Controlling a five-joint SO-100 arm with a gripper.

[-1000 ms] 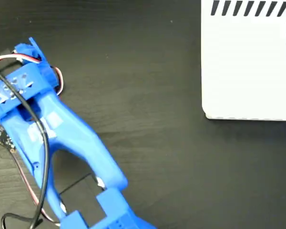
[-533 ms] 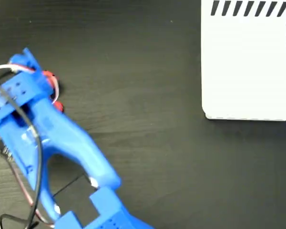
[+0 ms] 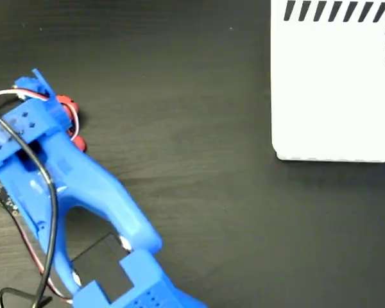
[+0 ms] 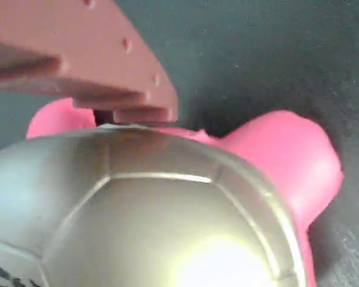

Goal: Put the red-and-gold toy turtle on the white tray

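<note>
In the fixed view my blue gripper (image 3: 50,114) sits at the left of the dark table, on top of the red-and-gold toy turtle (image 3: 67,103). Only two coral-red bits of the turtle poke out on the gripper's right side. The wrist view is filled by the turtle's shiny gold shell (image 4: 143,221) with a pink-looking limb at right. One finger (image 4: 107,66) lies against the shell's upper rim; the other finger is hidden. The white tray (image 3: 333,83), edged with black diagonal stripes, lies far off at the upper right with nothing on it.
The blue arm (image 3: 96,192) runs from the gripper down to the bottom edge, trailing black, red and white cables (image 3: 48,212). A dark flat part of the arm lies between its blue sides.
The gripper head has shifted slightly left and down over the turtle, and the turtle's red parts now show at its right side. Over the last half second the arm barely moved.
</note>
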